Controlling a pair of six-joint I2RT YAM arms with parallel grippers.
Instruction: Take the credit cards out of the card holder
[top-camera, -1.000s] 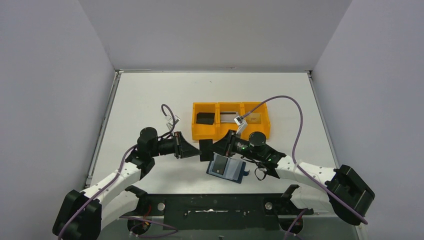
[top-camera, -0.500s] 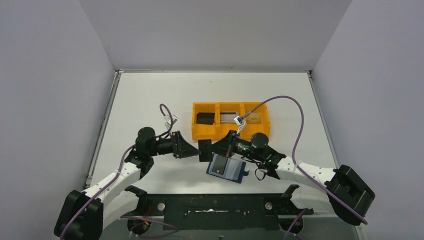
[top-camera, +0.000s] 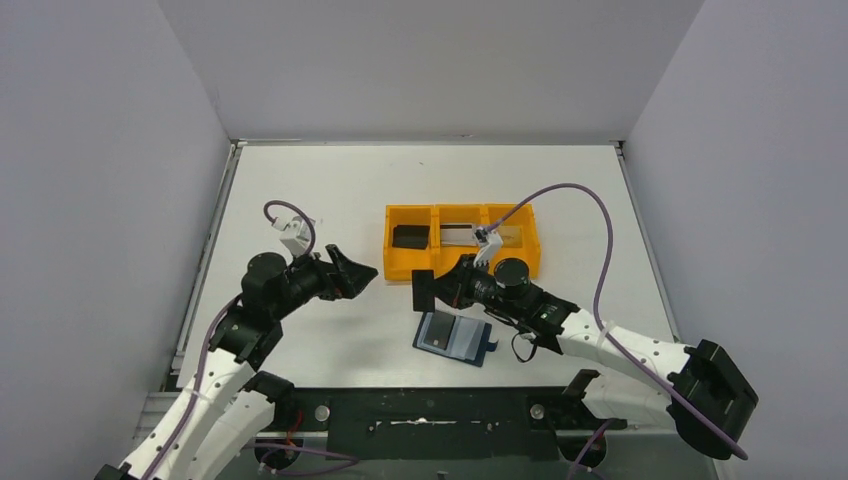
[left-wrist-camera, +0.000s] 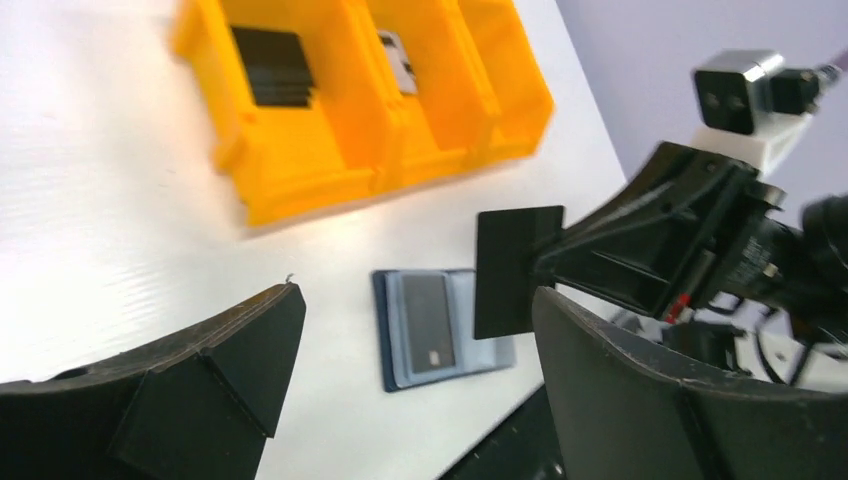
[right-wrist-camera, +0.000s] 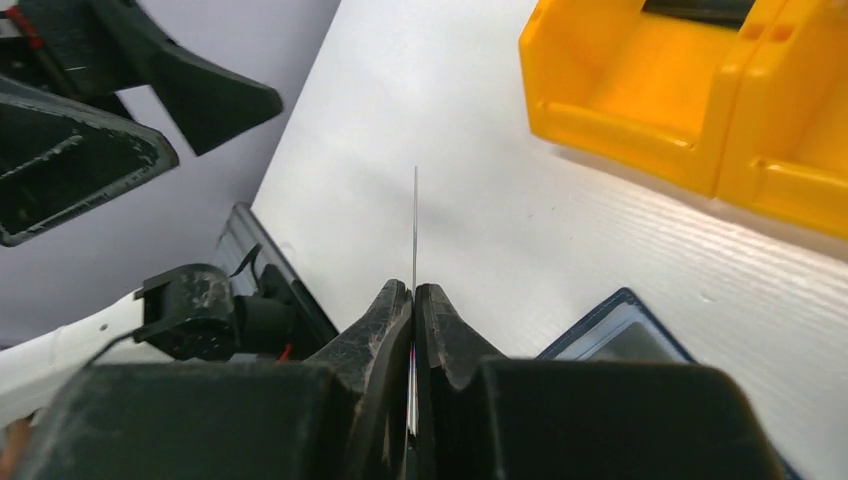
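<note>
The card holder (top-camera: 455, 337) lies open on the table in front of the arms, with a dark grey credit card (left-wrist-camera: 428, 320) still in its blue-grey pocket (left-wrist-camera: 485, 345). My right gripper (top-camera: 440, 291) is shut on a black credit card (top-camera: 423, 290) and holds it upright above the table, just behind the left part of the card holder. In the right wrist view this card (right-wrist-camera: 415, 225) shows edge-on between the closed fingers (right-wrist-camera: 385, 310). My left gripper (top-camera: 358, 268) is open with nothing in it, and it hangs apart to the left of the held card (left-wrist-camera: 518, 270).
An orange three-compartment tray (top-camera: 410, 265) stands behind the card holder. Its left compartment holds black cards (top-camera: 409, 237), the middle one a silver card (top-camera: 460, 236), and the right one a tan card (top-camera: 508, 237). Grey walls close in the table on three sides.
The left gripper opened, let go of the black card and drew back to the left. The right gripper closed fully on that card and kept it, shifting slightly back and right.
</note>
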